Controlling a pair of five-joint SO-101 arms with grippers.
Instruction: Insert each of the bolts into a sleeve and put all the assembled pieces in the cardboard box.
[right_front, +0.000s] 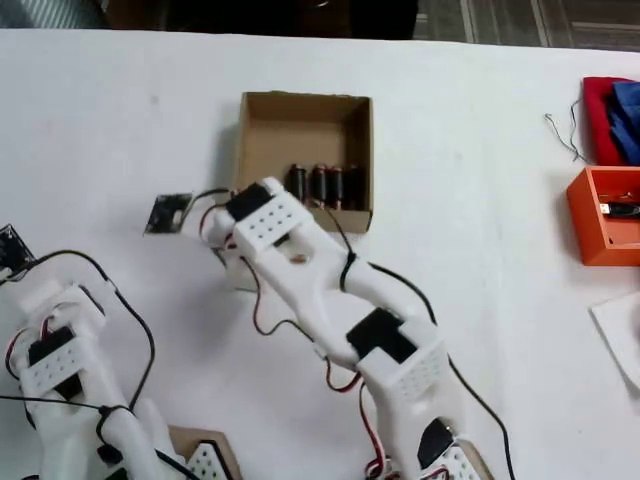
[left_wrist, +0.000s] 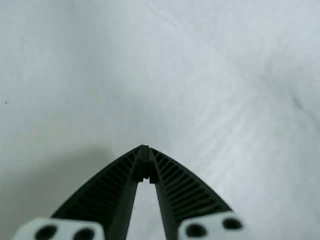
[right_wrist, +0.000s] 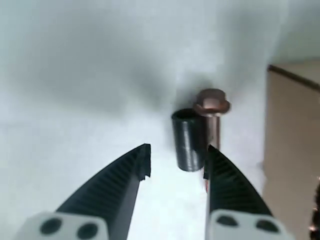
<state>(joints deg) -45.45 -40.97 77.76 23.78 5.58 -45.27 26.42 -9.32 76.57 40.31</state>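
Observation:
A black sleeve (right_wrist: 189, 142) stands upright on the white table, with a copper bolt (right_wrist: 212, 107) upright right beside it, head on top. My right gripper (right_wrist: 177, 150) is open just short of them; the sleeve sits between its fingers, close to one pad, and that finger hides the bolt's lower shaft. The cardboard box (right_front: 255, 130) holds several assembled pieces (right_front: 325, 186) along its near wall; its side (right_wrist: 292, 150) rises close beside the bolt. The right arm (right_front: 300, 260) stretches to the box's left near corner. My left gripper (left_wrist: 144, 148) is shut on nothing over bare table, and its arm (right_front: 55, 350) is at the near left.
An orange box (right_front: 605, 215) and a red and blue cloth (right_front: 610, 115) lie at the right edge, with a white sheet (right_front: 620, 335) nearer. Loose cables (right_front: 130, 310) trail beside both arms. White tabletop stretches left of the cardboard box.

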